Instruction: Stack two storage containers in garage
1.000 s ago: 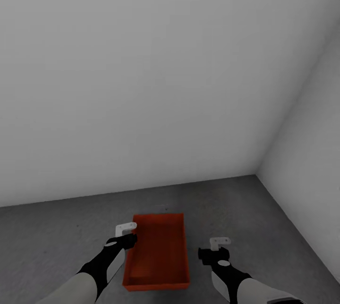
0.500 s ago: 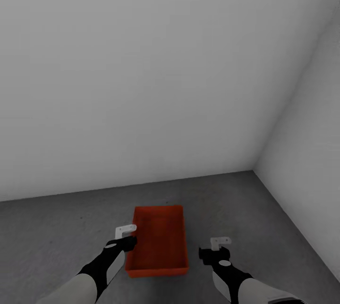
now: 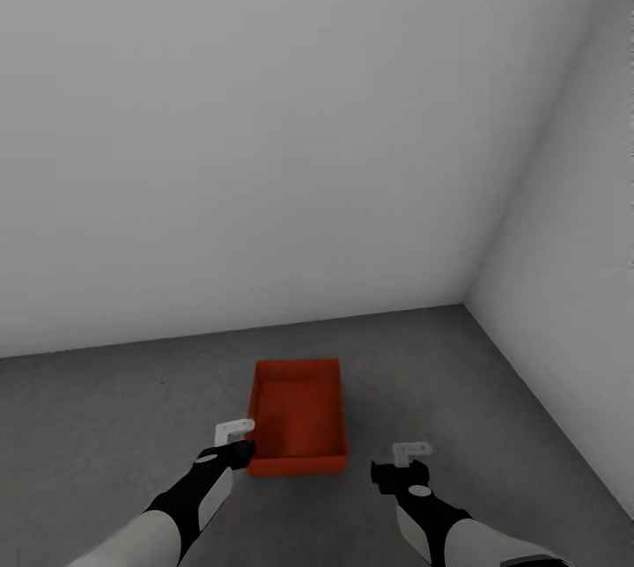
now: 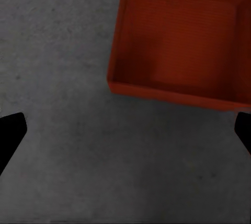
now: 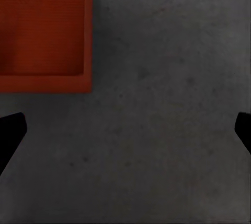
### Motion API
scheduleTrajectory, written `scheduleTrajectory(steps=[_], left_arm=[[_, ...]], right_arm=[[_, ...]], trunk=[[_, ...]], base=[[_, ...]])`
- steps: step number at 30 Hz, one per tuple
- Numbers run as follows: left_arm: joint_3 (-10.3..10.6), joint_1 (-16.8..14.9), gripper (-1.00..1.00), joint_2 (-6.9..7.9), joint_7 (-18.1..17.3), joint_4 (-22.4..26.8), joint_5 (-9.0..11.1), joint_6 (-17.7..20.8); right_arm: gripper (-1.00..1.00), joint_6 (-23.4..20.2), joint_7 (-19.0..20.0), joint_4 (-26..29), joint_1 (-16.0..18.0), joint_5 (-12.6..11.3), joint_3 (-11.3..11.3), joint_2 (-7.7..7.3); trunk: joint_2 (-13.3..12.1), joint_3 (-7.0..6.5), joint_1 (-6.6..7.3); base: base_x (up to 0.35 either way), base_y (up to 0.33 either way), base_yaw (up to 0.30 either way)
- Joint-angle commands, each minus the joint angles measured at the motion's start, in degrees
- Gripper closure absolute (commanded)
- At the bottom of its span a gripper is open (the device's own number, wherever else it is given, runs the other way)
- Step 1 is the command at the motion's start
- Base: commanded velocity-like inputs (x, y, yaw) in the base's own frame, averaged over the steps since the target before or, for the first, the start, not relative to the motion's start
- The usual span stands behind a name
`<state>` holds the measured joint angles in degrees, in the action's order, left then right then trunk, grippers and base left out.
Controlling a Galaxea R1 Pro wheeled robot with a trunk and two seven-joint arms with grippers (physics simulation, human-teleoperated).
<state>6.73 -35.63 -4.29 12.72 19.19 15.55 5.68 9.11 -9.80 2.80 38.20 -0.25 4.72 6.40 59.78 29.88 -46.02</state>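
An orange-red rectangular storage container without a top (image 3: 298,416) sits flat on the dark grey mottled concrete floor (image 3: 106,426) of the garage, not far from the corner where two plain pale grey walls (image 3: 264,127) meet. Its walls lean slightly outward and its inside is bare. The long side of the container runs away from the robot, toward the far wall.

In the head view, the left gripper (image 3: 236,442) hangs just beside the near left corner of the container; if it touches the rim or stands a little apart from it, I cannot tell from this angle. In the left wrist view, the same container (image 4: 178,46) lies ahead of the gripper (image 4: 125,130), and the two dark fingertips (image 4: 10,130) are spread wide at both edges of the picture, with only bare concrete between them. So this pincer is open and holds nothing.

The right gripper (image 3: 407,461) hangs over the floor on the right side of the container, clearly apart from it. In the right wrist view its fingertips (image 5: 10,130) are also spread wide, with nothing between them, and one corner of the container (image 5: 44,31) lies off to the side, over grey concrete (image 5: 167,78).
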Motion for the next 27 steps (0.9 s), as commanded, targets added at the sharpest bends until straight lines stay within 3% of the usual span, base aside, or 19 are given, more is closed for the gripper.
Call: scheduleTrajectory(steps=[1,11,15,23,27], left_arm=[[0.5,0.0,-1.00,0.05,0.4,0.1,0.5,0.3],[0.6,0.0,-1.00,-0.15,0.9,-1.9,0.4,0.3],[0.5,0.0,-1.00,0.07,0.9,-2.5,0.5,0.4],[0.5,0.0,-1.00,1.58,0.5,-12.7,0.5,0.2],[0.5,0.2,-1.00,3.06,0.4,-17.5,0.6,0.3]], right_arm=[[-1.00,0.1,-0.4,-0.1,0.1,0.0,0.5,0.01],[-1.00,0.1,-0.2,-0.3,0.0,-0.3,0.4,-0.08],[-1.00,-0.1,-0.2,-1.4,0.0,-0.3,0.5,-1.13],[-1.00,-0.3,-0.4,-4.5,0.7,-0.2,0.6,-2.02],[-1.00,-0.7,-0.3,-4.7,0.6,0.0,0.7,-4.44]], trunk=[[0.0,0.05,0.03],[0.0,0.05,0.03],[0.0,0.05,0.03],[0.0,0.05,0.03],[0.0,0.05,0.03]], base=[[-0.338,0.000,0.000],[-0.337,0.000,0.000],[-0.337,0.000,0.000],[-0.327,0.000,0.000],[-0.218,0.000,0.000]])
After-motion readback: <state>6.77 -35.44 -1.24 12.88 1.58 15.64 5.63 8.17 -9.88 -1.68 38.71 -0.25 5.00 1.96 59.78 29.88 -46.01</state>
